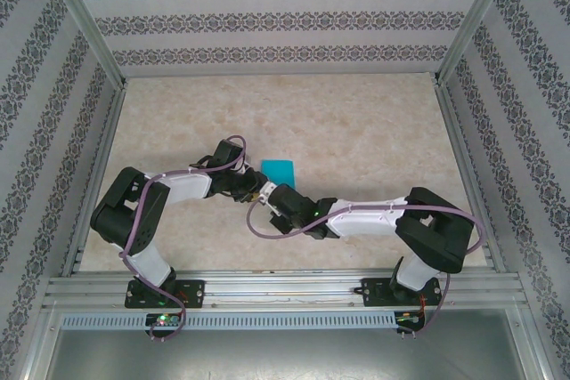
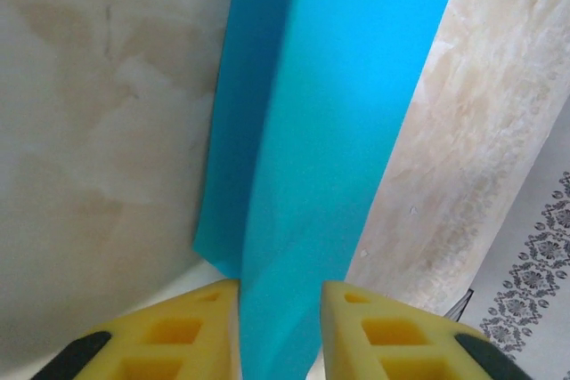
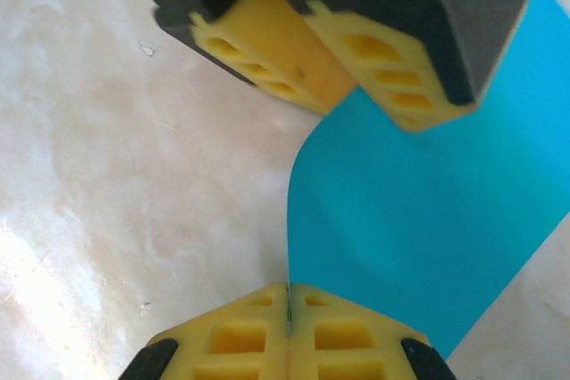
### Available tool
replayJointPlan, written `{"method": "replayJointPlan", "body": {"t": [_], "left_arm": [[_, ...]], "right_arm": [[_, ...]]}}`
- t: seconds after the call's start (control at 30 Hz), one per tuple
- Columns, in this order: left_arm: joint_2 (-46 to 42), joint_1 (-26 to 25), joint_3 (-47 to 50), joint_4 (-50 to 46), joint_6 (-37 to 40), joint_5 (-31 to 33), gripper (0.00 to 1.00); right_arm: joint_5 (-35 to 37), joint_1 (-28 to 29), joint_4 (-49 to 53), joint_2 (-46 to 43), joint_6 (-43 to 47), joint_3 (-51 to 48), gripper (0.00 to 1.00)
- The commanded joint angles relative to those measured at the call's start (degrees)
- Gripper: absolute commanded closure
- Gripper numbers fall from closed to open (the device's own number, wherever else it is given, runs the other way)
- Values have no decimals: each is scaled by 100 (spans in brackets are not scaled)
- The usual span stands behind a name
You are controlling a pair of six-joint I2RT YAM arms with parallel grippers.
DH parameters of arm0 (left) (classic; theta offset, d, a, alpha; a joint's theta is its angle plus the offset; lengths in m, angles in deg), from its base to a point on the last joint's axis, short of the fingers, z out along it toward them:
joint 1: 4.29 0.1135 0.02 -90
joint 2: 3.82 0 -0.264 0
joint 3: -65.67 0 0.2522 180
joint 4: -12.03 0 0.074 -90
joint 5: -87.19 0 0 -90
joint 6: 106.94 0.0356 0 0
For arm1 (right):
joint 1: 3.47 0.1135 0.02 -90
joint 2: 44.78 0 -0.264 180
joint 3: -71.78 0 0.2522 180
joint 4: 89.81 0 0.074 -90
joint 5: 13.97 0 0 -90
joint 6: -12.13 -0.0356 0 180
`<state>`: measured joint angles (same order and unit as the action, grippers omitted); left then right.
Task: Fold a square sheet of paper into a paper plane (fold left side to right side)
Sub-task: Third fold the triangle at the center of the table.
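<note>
The thin teal-blue paper sheet stretches lengthwise ahead of the narrowly parted left end effector straddling it, while the closed right end effector pinches its curled edge.

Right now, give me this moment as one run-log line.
left fingers: apart, teal paper between them | right fingers: shut on paper edge | paper: bowed, not flat
</note>
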<state>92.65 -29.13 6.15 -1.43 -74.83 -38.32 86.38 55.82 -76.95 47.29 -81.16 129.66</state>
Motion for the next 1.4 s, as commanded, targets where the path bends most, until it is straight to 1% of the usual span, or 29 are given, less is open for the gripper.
{"method": "replayJointPlan", "body": {"t": [0.0,0.07,0.2,0.3,0.4,0.5,0.6,0.73,0.97,1.37], "left_arm": [[-349,185,-157,-461,361,57,68],[-496,314,-192,-651,521,60,64],[-622,475,-444,-1129,986,53,64],[-475,469,-701,-1212,1232,-100,71],[-189,451,-869,-899,1219,-423,79],[210,351,-1155,-796,1290,-647,83],[633,232,-1456,-838,1402,-745,85],[1071,112,-1766,-944,1541,-750,88],[1481,6,-1968,-1151,1707,-669,91],[1777,-52,-1911,-1665,2039,-143,97]], "right_arm": [[-584,-172,-128,-227,-334,-194,100],[-826,-299,-154,-292,-440,-252,100],[-1541,-606,-247,-389,-654,-363,100],[-2157,-858,-304,-382,-829,-413,100],[-2756,-1094,-378,-310,-1016,-432,100],[-3190,-1262,-448,-204,-1167,-430,100],[-3467,-1364,-522,-121,-1291,-439,100],[-3771,-1480,-576,-34,-1448,-439,100],[-4064,-1628,-673,64,-1695,-483,100],[-4121,-1854,-707,190,-2026,-575,100]]}}
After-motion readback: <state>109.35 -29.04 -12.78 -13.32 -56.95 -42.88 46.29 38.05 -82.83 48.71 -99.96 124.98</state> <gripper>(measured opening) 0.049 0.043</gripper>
